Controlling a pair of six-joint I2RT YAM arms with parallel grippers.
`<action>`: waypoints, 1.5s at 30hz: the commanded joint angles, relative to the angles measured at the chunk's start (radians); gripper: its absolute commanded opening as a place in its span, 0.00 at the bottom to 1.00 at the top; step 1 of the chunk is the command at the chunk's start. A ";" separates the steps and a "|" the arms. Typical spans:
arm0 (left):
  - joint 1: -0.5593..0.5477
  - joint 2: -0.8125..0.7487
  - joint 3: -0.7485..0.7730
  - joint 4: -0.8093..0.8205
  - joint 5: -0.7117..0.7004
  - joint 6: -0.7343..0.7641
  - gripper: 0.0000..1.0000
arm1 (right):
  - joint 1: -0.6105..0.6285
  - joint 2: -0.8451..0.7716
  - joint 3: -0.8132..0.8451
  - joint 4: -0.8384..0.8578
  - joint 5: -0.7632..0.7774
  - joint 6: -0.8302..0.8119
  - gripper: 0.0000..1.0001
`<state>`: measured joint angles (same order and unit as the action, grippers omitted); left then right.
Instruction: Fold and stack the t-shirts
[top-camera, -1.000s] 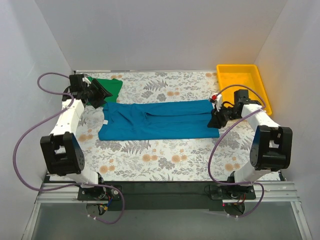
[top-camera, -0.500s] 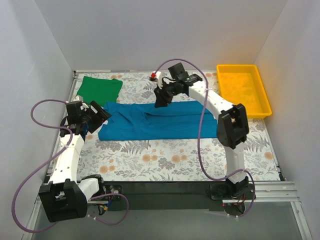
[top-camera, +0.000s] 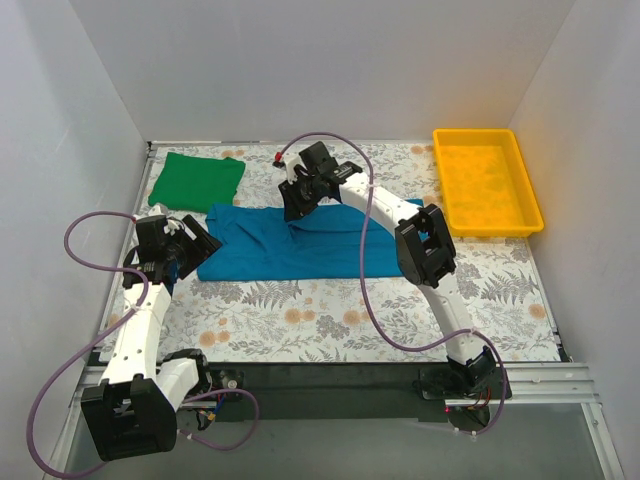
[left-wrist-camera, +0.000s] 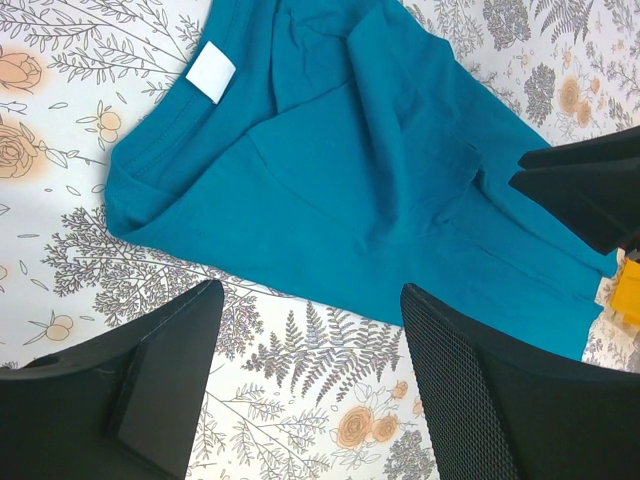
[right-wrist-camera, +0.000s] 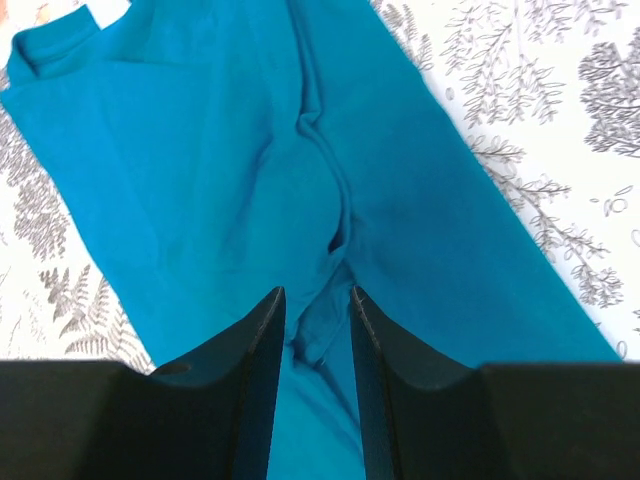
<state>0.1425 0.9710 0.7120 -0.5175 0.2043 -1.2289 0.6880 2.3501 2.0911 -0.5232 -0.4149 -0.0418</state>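
The teal-blue t-shirt (top-camera: 310, 245) lies spread lengthwise across the middle of the table, neck and white label (left-wrist-camera: 211, 72) at the left. My right gripper (top-camera: 293, 207) reaches far left over its back edge. In the right wrist view the right gripper (right-wrist-camera: 315, 295) is closed to a narrow gap on a raised ridge of the teal cloth (right-wrist-camera: 330, 200). My left gripper (top-camera: 193, 245) is open and empty beside the shirt's left end. In the left wrist view the left gripper (left-wrist-camera: 310, 300) hovers over bare tabletop just in front of the shirt (left-wrist-camera: 350, 180). The green t-shirt (top-camera: 197, 180) lies folded at the back left.
A yellow tray (top-camera: 487, 180) stands at the back right. White walls close in the table on three sides. The right arm (top-camera: 380, 195) stretches across the shirt's back edge, and part of it shows in the left wrist view (left-wrist-camera: 590, 190).
My right gripper has swung from the shirt's right end to its left-middle. My left gripper has come forward from over the green shirt to the teal shirt's left end.
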 joint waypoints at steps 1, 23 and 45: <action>0.005 -0.023 -0.011 0.022 -0.011 0.016 0.71 | 0.007 0.017 0.063 0.058 0.039 0.034 0.39; 0.006 -0.026 -0.022 0.031 -0.006 0.014 0.71 | 0.036 0.103 0.103 0.094 0.091 0.063 0.40; 0.008 -0.029 -0.022 0.034 -0.011 0.012 0.71 | 0.041 0.084 0.066 0.095 0.082 0.053 0.20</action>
<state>0.1425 0.9703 0.6956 -0.4927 0.2047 -1.2274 0.7223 2.4470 2.1487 -0.4610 -0.3351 0.0193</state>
